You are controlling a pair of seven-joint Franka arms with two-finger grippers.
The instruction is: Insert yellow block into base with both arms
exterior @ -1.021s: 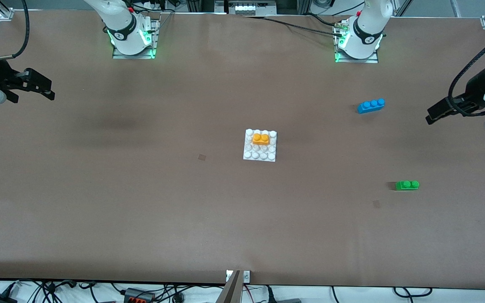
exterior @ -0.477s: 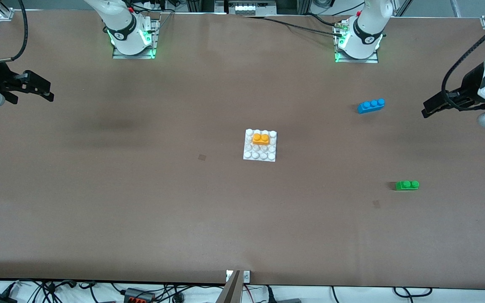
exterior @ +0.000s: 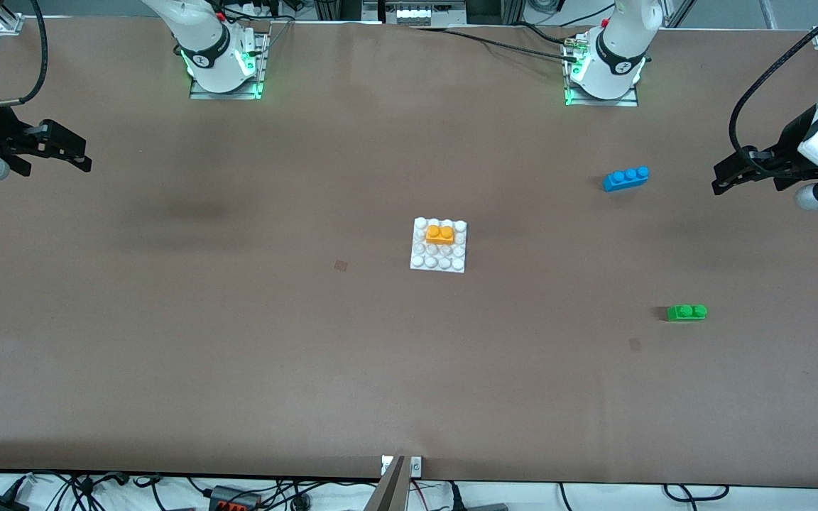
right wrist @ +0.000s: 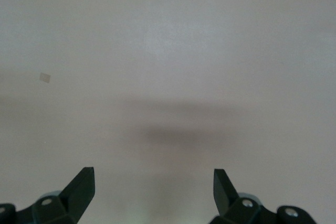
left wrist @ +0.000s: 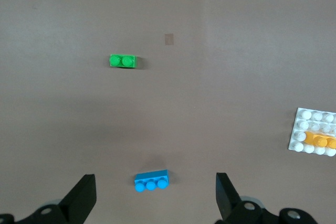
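Observation:
The yellow block (exterior: pixel 440 234) sits on the white studded base (exterior: pixel 438 261) at mid-table, on the base's rows nearest the arms' bases. The left wrist view shows the block (left wrist: pixel 320 140) on the base (left wrist: pixel 314 116) too. My left gripper (exterior: pixel 723 181) hangs open and empty in the air at the left arm's end of the table, over bare tabletop, far from the base; its jaws (left wrist: pixel 155 195) stand wide. At the right arm's end, my right gripper (exterior: pixel 81 155) is up over bare tabletop, open (right wrist: pixel 153 190) with nothing between its fingers.
A blue three-stud brick (exterior: pixel 625 178) lies between the base and the left gripper, also seen as the blue brick (left wrist: pixel 151 181). A green two-stud brick (exterior: pixel 686 312) lies nearer the front camera, shown as the green brick (left wrist: pixel 122 61). The two arm bases (exterior: pixel 223 67) stand along the table's back edge.
The left gripper has drifted a little toward the arms' bases and its wrist has turned. The right gripper has barely shifted. The block and base have not moved.

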